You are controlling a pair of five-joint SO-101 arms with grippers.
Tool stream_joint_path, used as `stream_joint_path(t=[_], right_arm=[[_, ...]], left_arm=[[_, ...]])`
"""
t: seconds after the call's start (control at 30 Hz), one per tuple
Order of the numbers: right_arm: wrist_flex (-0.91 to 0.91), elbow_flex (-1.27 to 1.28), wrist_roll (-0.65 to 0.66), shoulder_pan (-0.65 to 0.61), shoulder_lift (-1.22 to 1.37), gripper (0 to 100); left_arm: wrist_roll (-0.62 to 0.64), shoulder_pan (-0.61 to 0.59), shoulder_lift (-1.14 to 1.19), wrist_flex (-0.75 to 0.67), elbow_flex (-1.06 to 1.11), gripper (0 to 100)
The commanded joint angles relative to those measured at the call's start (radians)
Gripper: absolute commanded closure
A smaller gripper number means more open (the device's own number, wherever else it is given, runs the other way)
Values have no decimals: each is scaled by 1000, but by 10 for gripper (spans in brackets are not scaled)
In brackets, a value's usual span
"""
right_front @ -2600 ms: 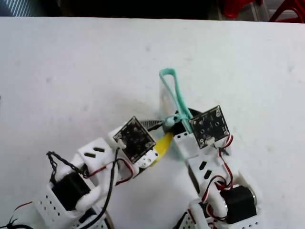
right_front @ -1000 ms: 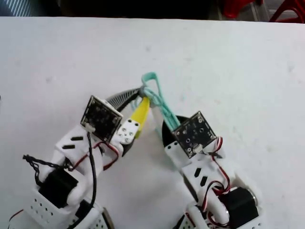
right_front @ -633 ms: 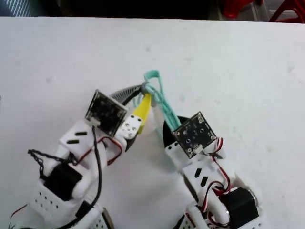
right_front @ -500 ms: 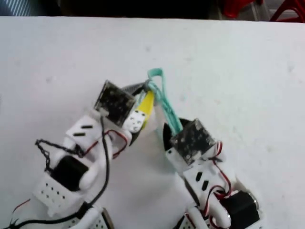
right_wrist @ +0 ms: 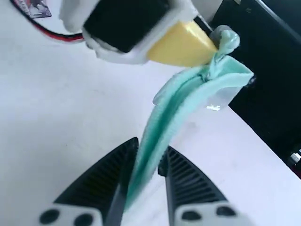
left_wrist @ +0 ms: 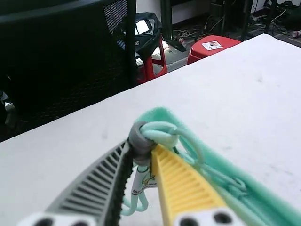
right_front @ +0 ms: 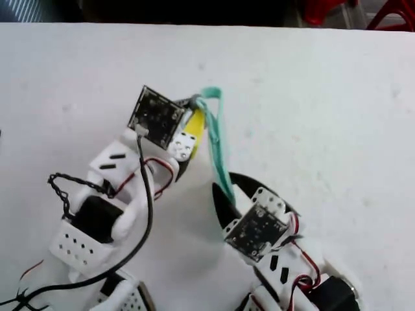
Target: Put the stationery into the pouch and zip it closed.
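1. In the high view I see the white counter (right_front: 324,97) with my two arms coming in from its 6 o'clock edge.
2. A slim teal pouch (right_front: 217,146) sits near the counter's middle, stretched in a straight line between the two tools. One end points to 12 o'clock and the other to 6 o'clock.
3. My left arm enters from about 8 o'clock. The left tool (right_front: 193,107) meets the pouch at its 12 o'clock end.
4. In the left wrist view, the left tool's grey and yellow fingers are clenched on the small grey zipper pull (left_wrist: 139,139). A looped teal cord hangs from the pull, and the pouch's teal edge runs away beside the yellow finger.
5. My right arm enters from about 5 o'clock. The right tool (right_front: 228,191) sits at the pouch's 6 o'clock end.
6. In the right wrist view, the right tool's two black ribbed fingers are open, with the pouch passing between them.
7. From there the pouch runs off to the left tool's yellow finger, which holds the far end.
8. I cannot tell how far the zip is closed.
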Motion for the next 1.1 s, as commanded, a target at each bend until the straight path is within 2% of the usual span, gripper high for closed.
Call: stream_joint_path(t=[0.0, 0.13, 0.3, 0.4, 0.47, 0.53, 0.67, 0.83, 1.0, 1.07], right_arm=[[64, -8, 49, -110, -5, 981], [70, -31, 69, -85, -4, 981], [25, -49, 58, 157, -4, 981], [-31, -40, -21, 305, -4, 981], [-51, -32, -61, 352, -4, 981], [-50, -34, -92, 354, -4, 954], [-59, -37, -123, 337, -4, 783], [-79, -35, -123, 274, -4, 854], [-120, -35, -126, 268, -4, 786], [-128, -35, -124, 266, 1, 800]], left_arm=[[6, -67, 15, -51, -78, 978], [6, -59, 7, -31, -77, 978], [5, -1, -8, 106, -80, 978], [-38, 45, -58, 170, -75, 978], [-64, 82, -94, 198, -75, 978], [-72, 116, -124, 216, -74, 978], [-74, 163, -154, 189, -26, 978], [-74, 179, -160, 176, 15, 978], [-74, 176, -160, 184, 20, 978], [-74, 176, -160, 184, 20, 978]])
